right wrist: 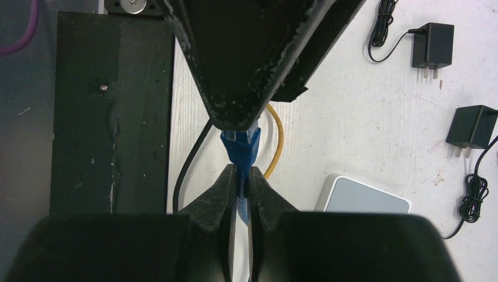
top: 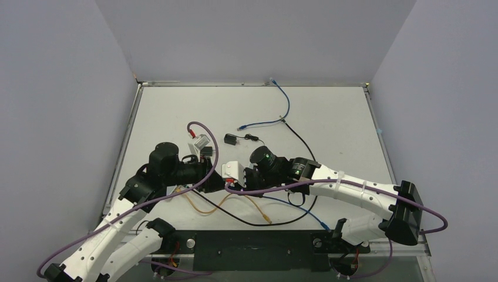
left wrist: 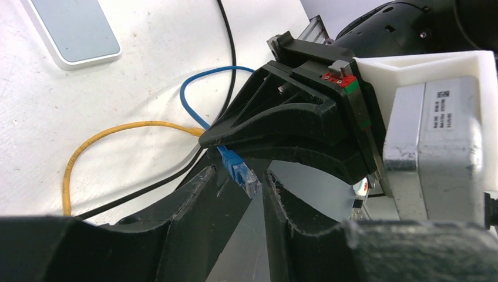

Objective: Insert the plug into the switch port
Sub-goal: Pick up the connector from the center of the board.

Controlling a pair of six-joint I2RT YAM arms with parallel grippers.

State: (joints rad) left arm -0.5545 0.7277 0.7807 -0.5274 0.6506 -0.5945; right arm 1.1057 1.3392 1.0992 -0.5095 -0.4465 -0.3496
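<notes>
**Blue network plug held where two grippers meet over a white table**

Top external view: the left arm [top: 176, 169] and the right arm [top: 329, 185] are seen meeting tip to tip at the centre of the white table [top: 329, 117]. A yellow cable [top: 205, 204] is looped on the table at 6 o'clock from that meeting point. The plug and the switch cannot be made out here.

Left wrist view: the left gripper [left wrist: 238, 176] is shown with its fingers apart. The blue plug [left wrist: 239, 169], with its clear tip, is set between them, but whether it is touched cannot be told. The plug is gripped at its upper end by the right gripper [left wrist: 211, 142], which reaches in from 2 o'clock. The switch [left wrist: 76, 35], a flat white box with a pale grey face, is seen lying on the table at 10 o'clock, well apart from the plug. Its port is not visible.

Right wrist view: at 6 o'clock, the right gripper's fingers are pressed together on the plug's blue boot. The clear tip is met by the left gripper at 12 o'clock. The switch is seen at 4 o'clock, and two black power adapters [right wrist: 437, 44] at 2 and 3 o'clock.
</notes>
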